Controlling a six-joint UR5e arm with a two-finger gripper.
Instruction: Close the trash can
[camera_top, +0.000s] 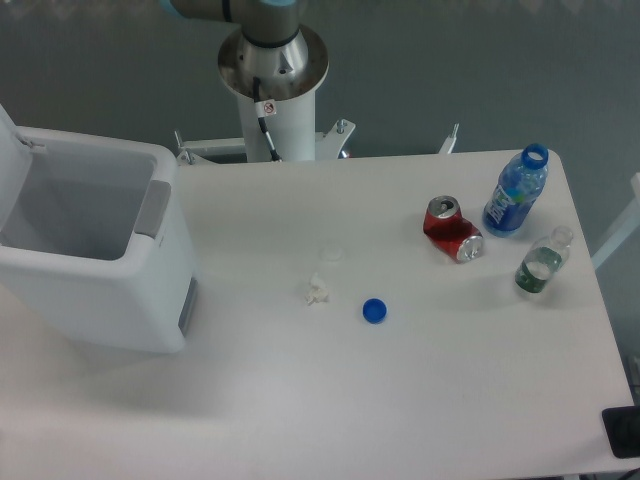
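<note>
The bin stands open on the bench (lid upright). A red can and two bottles are close together, a blue cap apart. The hand is out of view, so its state cannot be told.

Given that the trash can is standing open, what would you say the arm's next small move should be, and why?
Probably swing the arm over to the far left, behind the raised lid, ready to push it down. The trash can is still open, its lid standing upright at the left edge, and the gripper is out of view; only the arm's base shows, so nothing is yet near the lid.

Trash can on table left; bottles, can right
</note>
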